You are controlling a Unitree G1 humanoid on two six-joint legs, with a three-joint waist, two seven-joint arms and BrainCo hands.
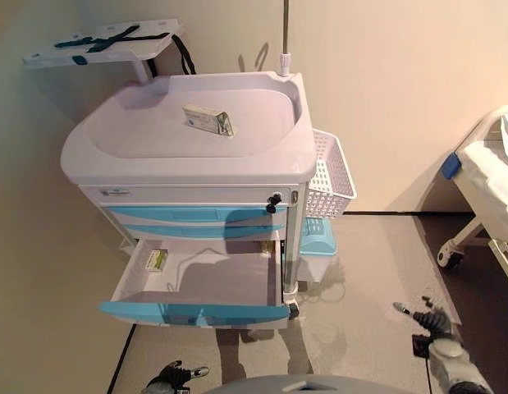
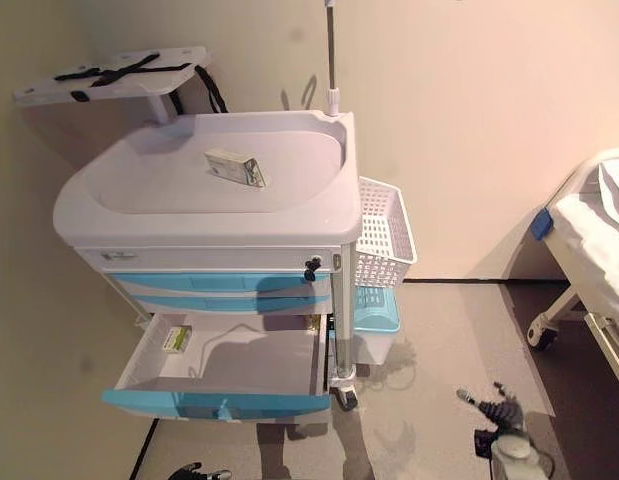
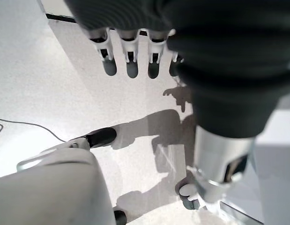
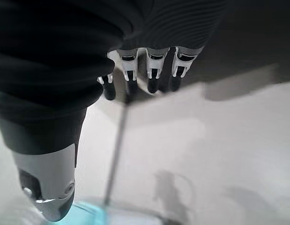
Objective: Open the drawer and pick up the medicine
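The white cart (image 1: 188, 156) has blue drawer fronts. Its bottom drawer (image 1: 196, 313) stands pulled out. Inside, at the back left corner, lies a small green-and-white medicine box (image 1: 157, 260). A second, larger box (image 1: 209, 120) rests on the cart's top tray. My left hand (image 1: 176, 376) hangs low in front of the drawer, below its front edge, fingers (image 3: 130, 61) straight and holding nothing. Low on the right, well away from the cart, my right hand (image 1: 430, 320) is over the floor, its fingers (image 4: 152, 70) also straight and empty.
A white wire basket (image 1: 331, 176) and a blue bin (image 1: 319, 238) hang on the cart's right side. A thin pole (image 1: 285, 33) rises at its back right corner. A bed on castors (image 1: 487, 189) stands at the far right. A side shelf with black straps (image 1: 106, 43) sticks out behind the cart.
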